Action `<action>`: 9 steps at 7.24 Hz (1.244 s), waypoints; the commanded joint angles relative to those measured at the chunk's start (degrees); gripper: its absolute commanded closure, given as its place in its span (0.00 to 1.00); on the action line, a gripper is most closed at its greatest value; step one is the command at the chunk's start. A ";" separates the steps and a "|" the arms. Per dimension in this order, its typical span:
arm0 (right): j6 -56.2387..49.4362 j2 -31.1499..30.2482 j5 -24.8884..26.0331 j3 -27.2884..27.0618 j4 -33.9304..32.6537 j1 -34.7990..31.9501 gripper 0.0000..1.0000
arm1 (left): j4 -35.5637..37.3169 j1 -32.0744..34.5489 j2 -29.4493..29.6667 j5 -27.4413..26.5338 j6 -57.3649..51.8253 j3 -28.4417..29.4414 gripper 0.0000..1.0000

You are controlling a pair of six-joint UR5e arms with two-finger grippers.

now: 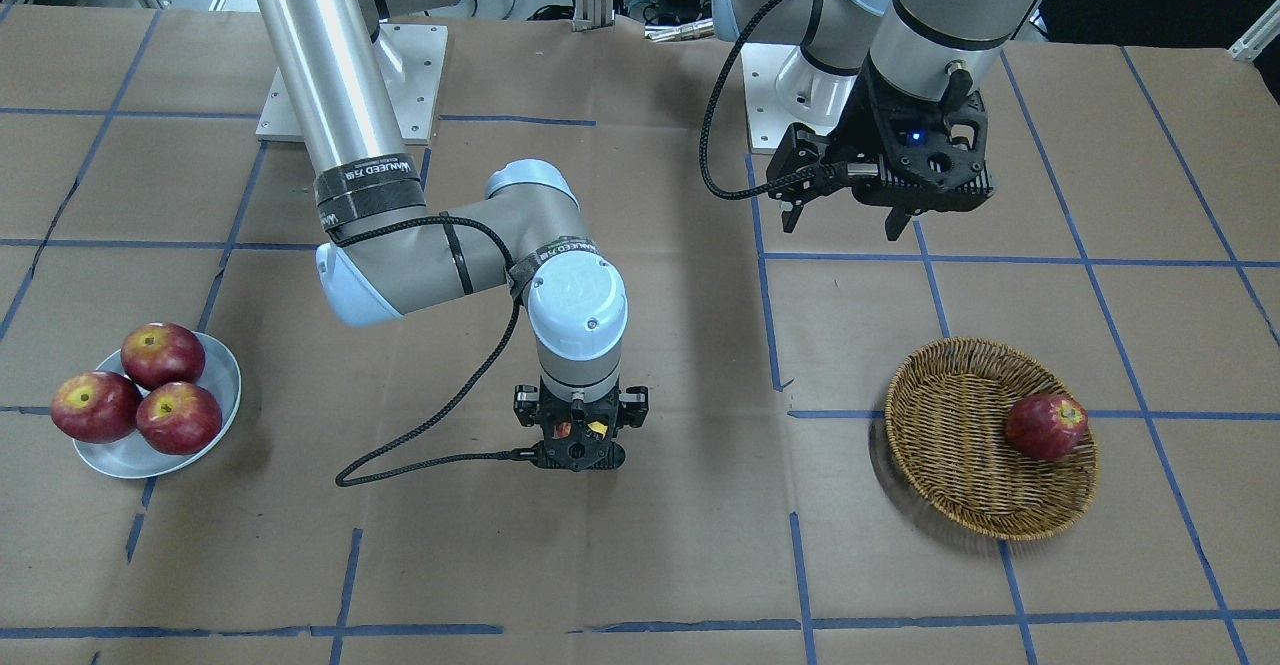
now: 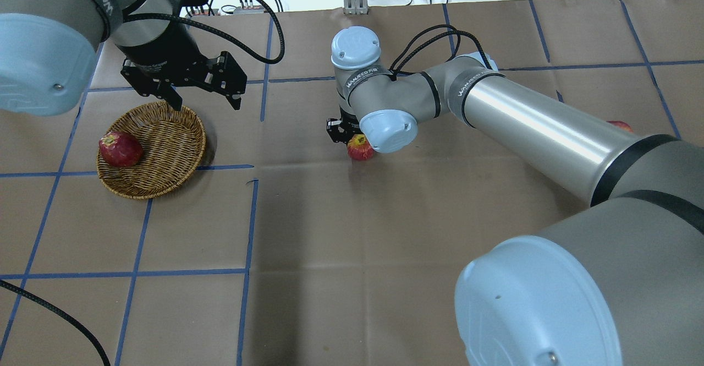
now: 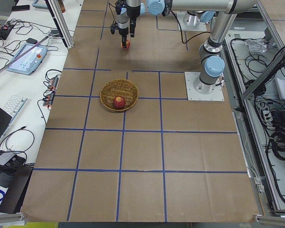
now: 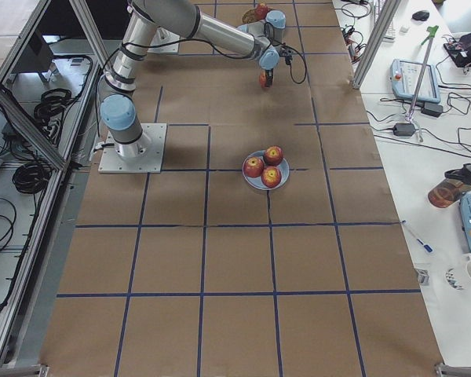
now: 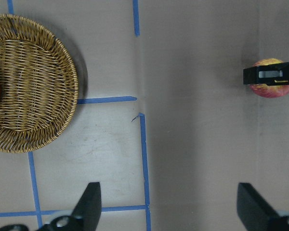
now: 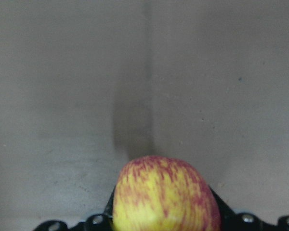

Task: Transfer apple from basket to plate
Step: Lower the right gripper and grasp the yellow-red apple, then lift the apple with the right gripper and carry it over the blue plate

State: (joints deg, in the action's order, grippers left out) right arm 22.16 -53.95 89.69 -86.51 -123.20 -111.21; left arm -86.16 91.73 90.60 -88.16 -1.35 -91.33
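The pale red, yellow-streaked apple (image 6: 164, 197) is in my right gripper (image 1: 580, 440), which is closing on it low over the middle of the table; it also shows in the overhead view (image 2: 360, 147) and the left wrist view (image 5: 271, 84). I cannot tell if it touches the paper. The wicker basket (image 1: 960, 515) (image 2: 148, 192) holds one dark red apple (image 1: 1045, 426). The grey-white plate (image 1: 215, 365) holds three dark red apples. My left gripper (image 2: 207, 102) is open and empty, raised beside the basket's robot-side edge.
Brown paper with blue tape lines covers the table. The right arm's forearm (image 2: 539, 129) stretches across the overhead view and hides the plate there. The arms' base plates (image 1: 350, 85) stand at the robot's side.
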 commanded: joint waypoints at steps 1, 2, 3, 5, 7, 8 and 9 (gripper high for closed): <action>-0.01 -0.54 0.30 3.53 1.37 0.64 0.53 | -1.99 0.12 -0.08 0.53 0.55 0.01 0.01; -0.71 -2.45 0.22 5.29 4.95 1.60 0.53 | -1.99 -0.06 -0.16 0.35 0.38 0.01 0.01; -3.85 -5.78 0.22 5.74 9.69 3.96 0.53 | -2.08 -0.06 -0.25 0.27 0.38 0.01 0.01; -16.10 -13.68 0.30 4.96 20.49 12.73 0.53 | -2.87 -0.15 -0.69 -0.17 -0.06 0.01 0.01; -35.24 -21.24 0.57 -0.02 24.84 24.49 0.53 | -4.88 -0.32 -2.53 -0.44 -0.15 -0.08 0.01; -45.96 -23.80 0.83 -3.71 24.16 32.12 0.53 | -5.15 -0.32 -2.54 -0.44 -0.23 0.01 0.01; -54.76 -24.26 0.75 -6.27 23.63 38.81 0.53 | -5.15 -0.41 -2.62 -0.53 -1.36 -0.08 0.01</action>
State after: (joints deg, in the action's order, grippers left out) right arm -20.68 -76.35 90.38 -89.15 -99.30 -81.09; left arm -91.04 91.40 88.19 -88.59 -1.83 -91.37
